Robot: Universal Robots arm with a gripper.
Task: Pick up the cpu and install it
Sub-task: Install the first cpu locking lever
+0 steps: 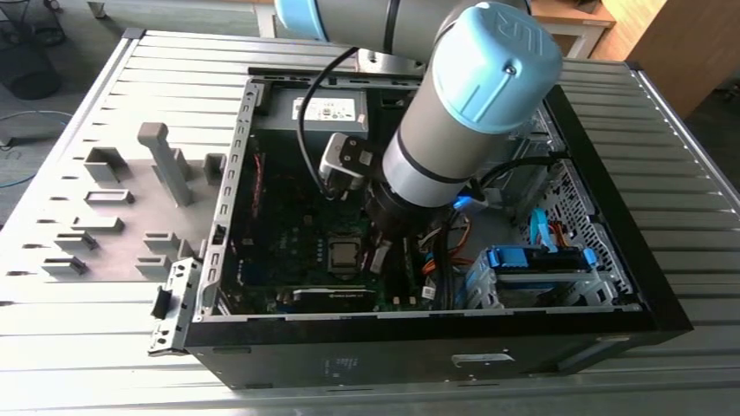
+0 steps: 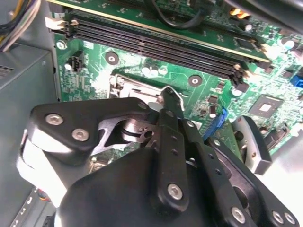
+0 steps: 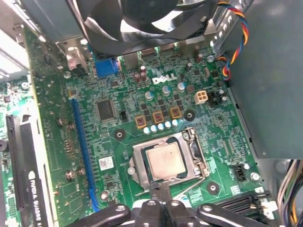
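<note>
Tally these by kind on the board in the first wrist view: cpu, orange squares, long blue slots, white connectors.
cpu: 1
orange squares: 3
long blue slot: 1
white connector: 1
Total: 6

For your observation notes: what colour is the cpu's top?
Silvery-grey with a faint beige tint; the cpu shows best in the first wrist view.

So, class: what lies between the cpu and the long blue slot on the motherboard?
In the first wrist view, the socket frame and green board lie between the cpu and blue slot.
</note>
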